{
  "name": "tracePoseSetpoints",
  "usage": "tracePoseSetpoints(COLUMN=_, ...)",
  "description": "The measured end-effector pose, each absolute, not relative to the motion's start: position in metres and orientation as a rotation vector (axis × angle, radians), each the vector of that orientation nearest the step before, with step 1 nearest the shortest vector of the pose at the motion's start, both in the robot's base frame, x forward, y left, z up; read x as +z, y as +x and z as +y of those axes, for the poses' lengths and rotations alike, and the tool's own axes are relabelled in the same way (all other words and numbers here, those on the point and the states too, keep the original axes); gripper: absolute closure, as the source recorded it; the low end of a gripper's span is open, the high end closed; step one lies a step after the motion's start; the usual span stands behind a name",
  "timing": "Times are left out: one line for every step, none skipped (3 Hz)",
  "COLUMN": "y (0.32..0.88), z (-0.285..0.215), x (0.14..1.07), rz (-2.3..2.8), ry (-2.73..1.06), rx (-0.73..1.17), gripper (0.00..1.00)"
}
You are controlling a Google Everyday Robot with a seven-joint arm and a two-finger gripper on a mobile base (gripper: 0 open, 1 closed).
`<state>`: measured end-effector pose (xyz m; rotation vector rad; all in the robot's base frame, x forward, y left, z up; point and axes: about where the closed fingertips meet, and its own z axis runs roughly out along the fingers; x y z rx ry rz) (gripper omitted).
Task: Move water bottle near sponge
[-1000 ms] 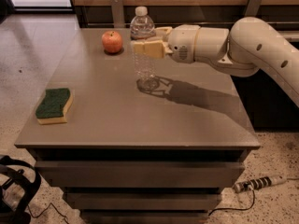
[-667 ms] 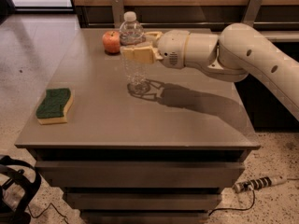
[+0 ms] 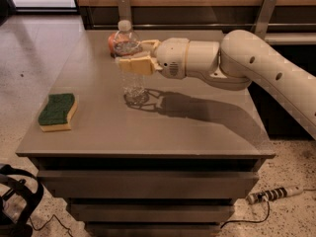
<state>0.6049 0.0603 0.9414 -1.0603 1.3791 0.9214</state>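
The clear ribbed water bottle [image 3: 130, 63] with a white cap stands upright toward the back middle of the grey table [image 3: 148, 127], held between the tan fingers of my gripper [image 3: 134, 56]. The gripper reaches in from the right and is shut on the bottle's upper body, one finger in front and one behind. The bottle's base is at or just above the tabletop; I cannot tell which. The sponge [image 3: 58, 111], green on top with a yellow base, lies flat near the table's front left edge, well apart from the bottle.
A red-orange apple [image 3: 112, 42] sits at the back of the table, mostly hidden behind the bottle. My white arm [image 3: 247, 63] spans the right half of the table. A power strip [image 3: 271, 194] lies on the floor at right, dark gear [image 3: 15, 201] at lower left.
My gripper has carried the bottle leftward across the table toward the sponge's side. The bottle now stands in front of the apple. The sponge has not moved.
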Motion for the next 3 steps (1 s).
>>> tracePoseSetpoints(y=0.605, z=0.064, x=0.942, rz=1.385, ry=-1.069, rx=0.927, gripper=1.00)
tracePoseSetpoints(y=0.594, z=0.078, x=0.940, rz=1.404, ry=-1.077, rx=0.927, gripper=1.00)
tracePoseSetpoints(y=0.585, z=0.091, x=0.934, rz=1.417, ry=-1.082, rx=0.943, gripper=1.00)
